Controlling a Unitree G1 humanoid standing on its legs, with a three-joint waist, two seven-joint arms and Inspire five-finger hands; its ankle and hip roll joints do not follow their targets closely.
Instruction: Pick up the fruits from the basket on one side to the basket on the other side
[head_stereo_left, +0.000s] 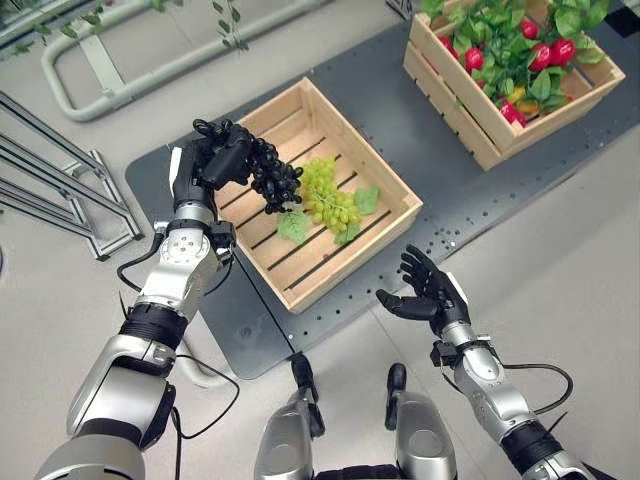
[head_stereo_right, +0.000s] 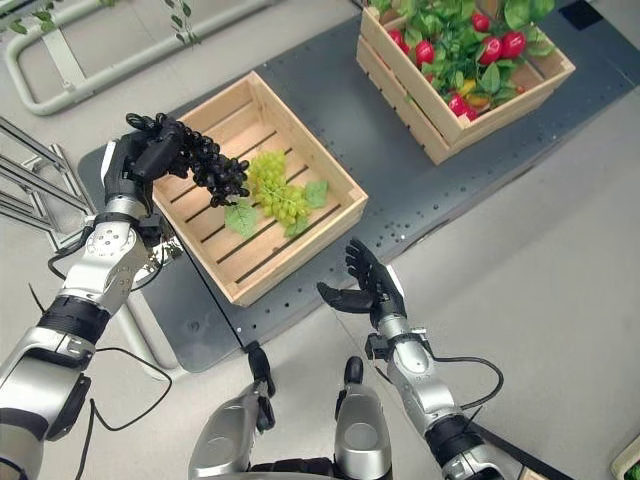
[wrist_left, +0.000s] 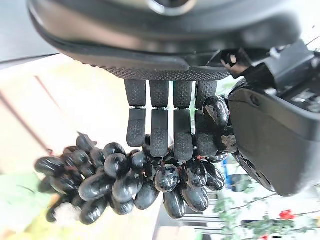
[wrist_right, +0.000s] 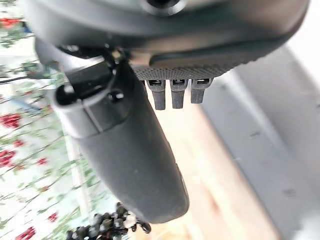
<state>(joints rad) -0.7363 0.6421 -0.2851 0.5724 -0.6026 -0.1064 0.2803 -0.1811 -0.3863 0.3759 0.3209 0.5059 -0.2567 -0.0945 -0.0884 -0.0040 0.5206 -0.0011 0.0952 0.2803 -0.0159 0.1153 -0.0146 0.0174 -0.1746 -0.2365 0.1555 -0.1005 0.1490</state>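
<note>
My left hand (head_stereo_left: 215, 152) is shut on a bunch of black grapes (head_stereo_left: 273, 178) and holds it over the left part of the near wooden crate (head_stereo_left: 390, 190). In the left wrist view the fingers (wrist_left: 160, 125) and thumb curl round the black grapes (wrist_left: 125, 180). A bunch of green grapes (head_stereo_left: 330, 195) with green leaves lies inside that crate. The far wooden crate (head_stereo_left: 450, 85) at the upper right holds red fruits (head_stereo_left: 550, 50) among leaves. My right hand (head_stereo_left: 432, 290) hovers open and holds nothing, in front of the near crate's right corner.
Both crates stand on a dark grey perforated board (head_stereo_left: 460, 200). A pale green tube frame (head_stereo_left: 120, 75) lies on the floor at the upper left. Metal rails (head_stereo_left: 60, 190) stand at the far left.
</note>
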